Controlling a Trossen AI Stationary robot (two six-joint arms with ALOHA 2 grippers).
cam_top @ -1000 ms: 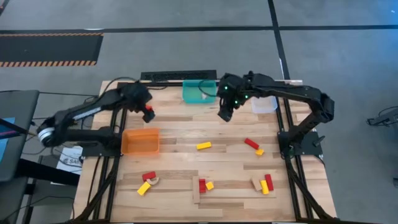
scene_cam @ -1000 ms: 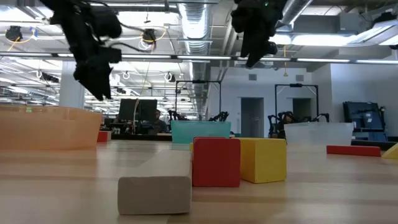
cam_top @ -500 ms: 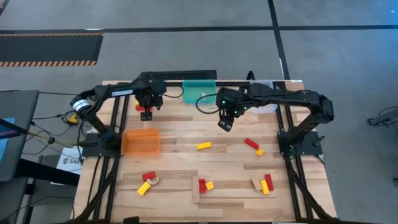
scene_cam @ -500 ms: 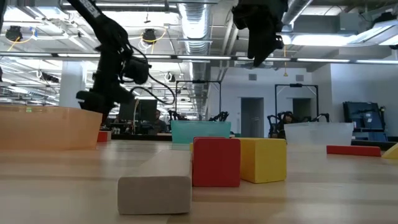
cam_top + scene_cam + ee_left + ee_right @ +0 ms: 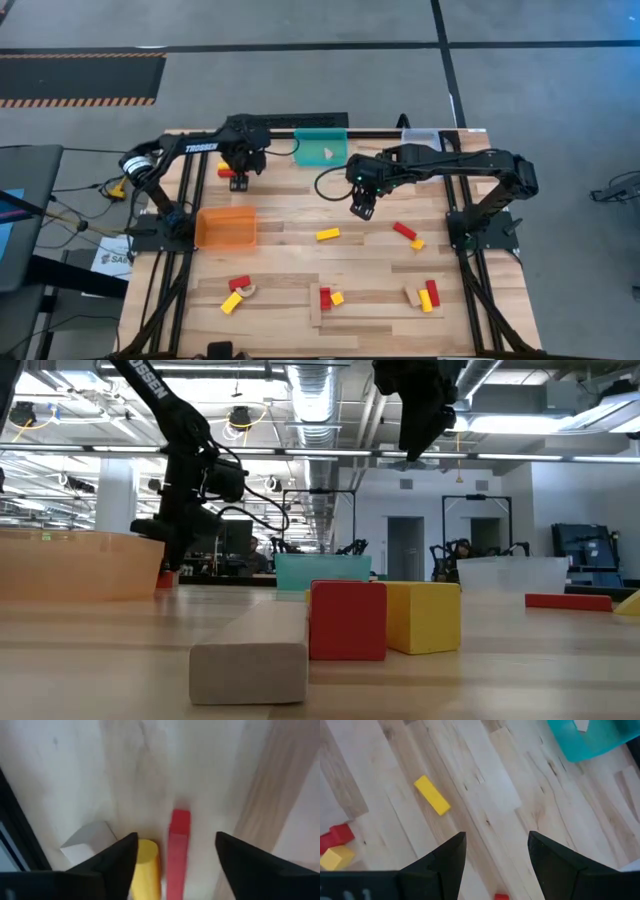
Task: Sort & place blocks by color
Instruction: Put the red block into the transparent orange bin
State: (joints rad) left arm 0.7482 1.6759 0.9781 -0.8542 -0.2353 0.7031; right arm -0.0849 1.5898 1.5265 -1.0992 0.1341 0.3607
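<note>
In the left wrist view a red bar and a yellow cylinder lie side by side on the table. My open left gripper points down with one finger on either side of the pair. A pale wood block lies just outside one finger. In the high view this is the table's far left, beyond the orange bin. My right gripper hangs open and empty high above the table's middle. A yellow block lies below it. My left gripper comes from above, its fingers along the two blocks. One finger stands right beside the yellow cylinder's side; I cannot tell whether it touches. The other finger stands clear of the red bar.
A teal bin and a clear bin stand at the far edge. A red and a yellow block lie right of centre. Three clusters of red, yellow and wood blocks lie along the near side.
My left gripper has come down from high above to just over the table at the far left, rolling about its own axis. My right gripper has drifted toward the near edge, staying high.
</note>
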